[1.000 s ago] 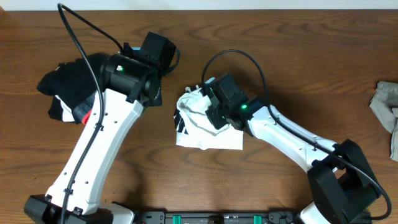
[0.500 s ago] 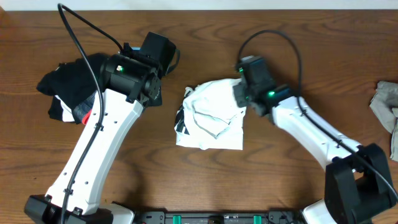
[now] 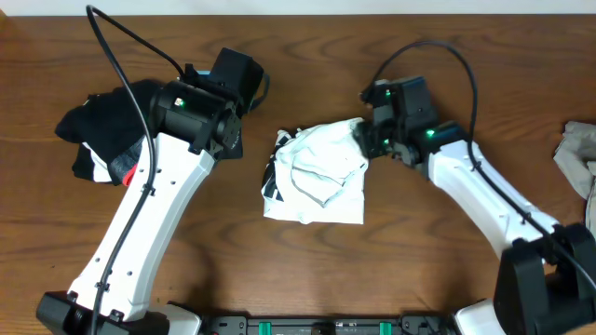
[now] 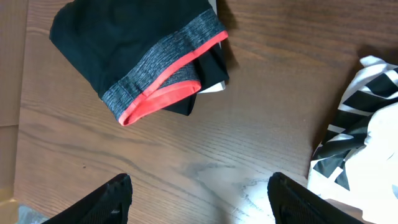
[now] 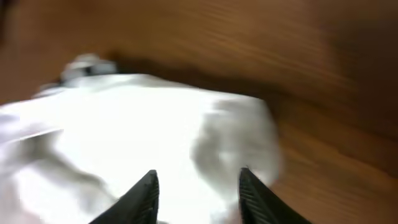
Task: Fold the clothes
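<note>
The clothes, a white T-shirt (image 3: 315,177) with black lettering at its left edge, lie bunched in a rough square at the table's middle. My right gripper (image 3: 365,141) hovers at the shirt's upper right corner. In the blurred right wrist view its jaws (image 5: 198,185) stand apart over white cloth (image 5: 155,118), with nothing pinched that I can make out. My left gripper (image 4: 200,190) is open over bare wood, left of the shirt's lettered edge (image 4: 357,118).
A pile of black garments (image 3: 107,140) with a grey-and-red band (image 4: 165,71) lies at the far left, beside the left arm. A small grey-beige cloth (image 3: 579,154) sits at the right edge. Bare wooden table (image 3: 419,270) stretches in front.
My right gripper moved from the shirt's middle up and right to its upper right corner, drawing cloth over with it, and its jaws opened. The left arm stayed still.
</note>
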